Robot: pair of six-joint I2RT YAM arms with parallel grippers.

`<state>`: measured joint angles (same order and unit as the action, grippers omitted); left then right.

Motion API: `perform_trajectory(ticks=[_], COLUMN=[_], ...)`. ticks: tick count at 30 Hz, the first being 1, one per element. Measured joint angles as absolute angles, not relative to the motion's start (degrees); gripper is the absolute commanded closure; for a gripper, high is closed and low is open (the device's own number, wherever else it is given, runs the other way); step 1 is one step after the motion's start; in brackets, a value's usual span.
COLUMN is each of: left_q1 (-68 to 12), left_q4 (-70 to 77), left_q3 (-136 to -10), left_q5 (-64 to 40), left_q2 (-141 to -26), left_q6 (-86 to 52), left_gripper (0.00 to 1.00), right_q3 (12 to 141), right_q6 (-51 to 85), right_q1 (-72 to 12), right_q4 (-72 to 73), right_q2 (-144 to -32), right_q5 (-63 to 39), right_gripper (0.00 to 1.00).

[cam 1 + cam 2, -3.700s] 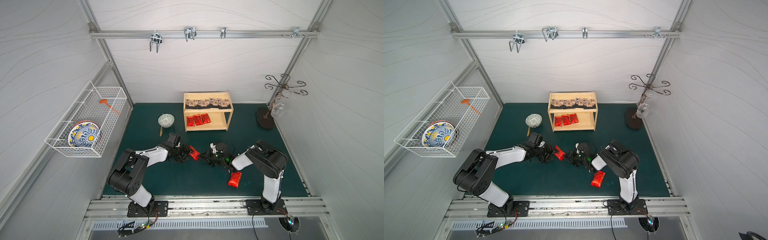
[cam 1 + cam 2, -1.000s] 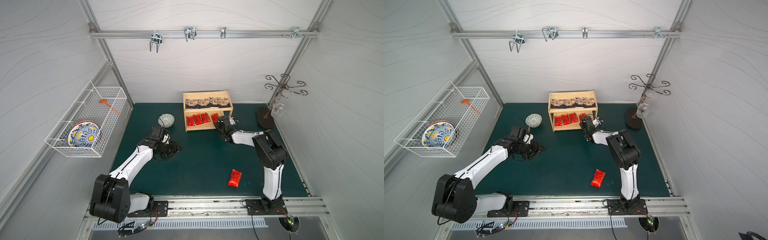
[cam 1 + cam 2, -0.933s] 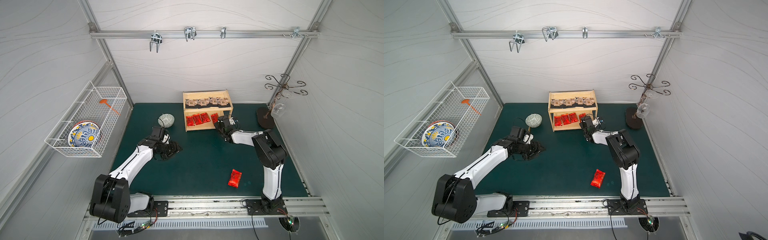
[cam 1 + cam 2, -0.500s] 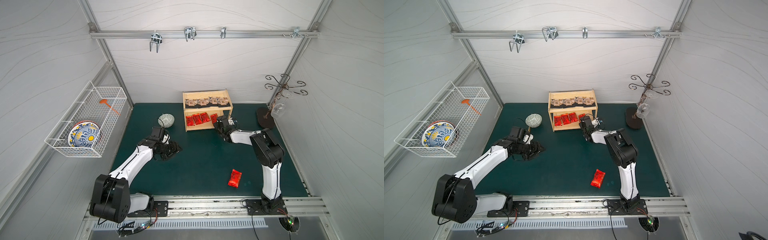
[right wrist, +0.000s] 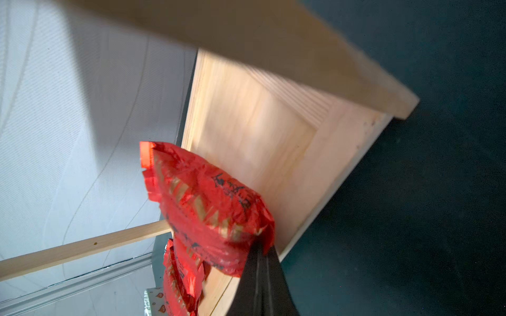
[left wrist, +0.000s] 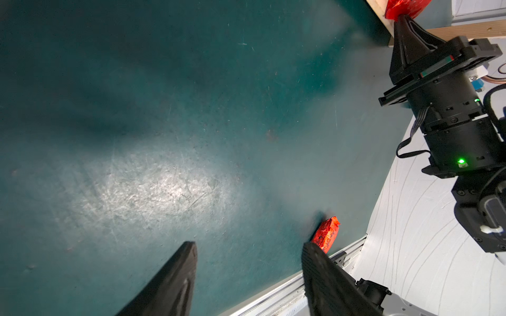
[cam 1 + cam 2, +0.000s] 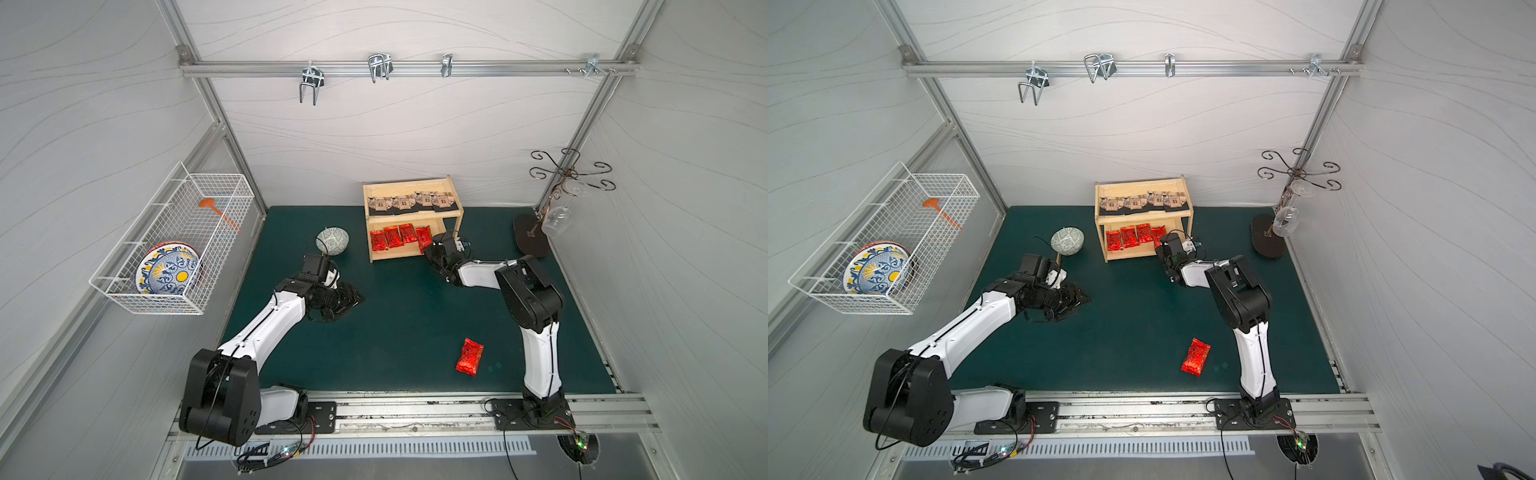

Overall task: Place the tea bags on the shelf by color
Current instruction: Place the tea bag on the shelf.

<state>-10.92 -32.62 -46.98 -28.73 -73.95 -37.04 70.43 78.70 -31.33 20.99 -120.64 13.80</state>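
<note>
The wooden shelf [image 7: 399, 255] stands at the back of the green mat. Its top tier holds several beige tea bags [image 7: 411, 201]. Three red tea bags [image 7: 392, 237] lie on the lower tier. My right gripper [image 7: 430, 246] is shut on a fourth red tea bag [image 5: 205, 197], held over the free right part of the lower tier [image 5: 260, 131], beside the other red ones [image 5: 180, 273]. One more red tea bag [image 7: 469, 356] lies on the mat near the front, also in the left wrist view [image 6: 325, 236]. My left gripper [image 6: 249, 246] hovers open and empty over the mat's left middle [image 7: 353, 299].
A patterned bowl [image 7: 332, 240] sits left of the shelf. A white wire basket [image 7: 174, 241] with a plate hangs on the left wall. A metal glass stand [image 7: 536, 237] stands at the back right. An aluminium rail [image 7: 415, 407] runs along the front edge.
Since the earliest frames my right gripper has carried a red tea bag from mid-mat to the shelf, and the left arm has drawn back left. Over the last second the right gripper edged closer in.
</note>
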Motion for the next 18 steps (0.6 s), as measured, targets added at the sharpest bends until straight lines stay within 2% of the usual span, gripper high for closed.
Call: perform_trajectory(ticks=[9,18], left_q1=[-10.9,-10.9], left_q4=[-32.6,-32.6], left_q3=[-46.8,-46.7], left_q5=[-28.8,-28.8], left_q2=[-74.0,-74.0], left_q6=[-37.0,-37.0], left_gripper=[0.33,0.33], right_q3=[70.4,70.4], right_q6=[80.0,79.5], right_q1=[-30.3,-30.1], right_q4=[23.9,25.2], right_q2=[-121.4,-121.4], right_q5=[10.0,8.6], right_gripper=[0.76,0.65])
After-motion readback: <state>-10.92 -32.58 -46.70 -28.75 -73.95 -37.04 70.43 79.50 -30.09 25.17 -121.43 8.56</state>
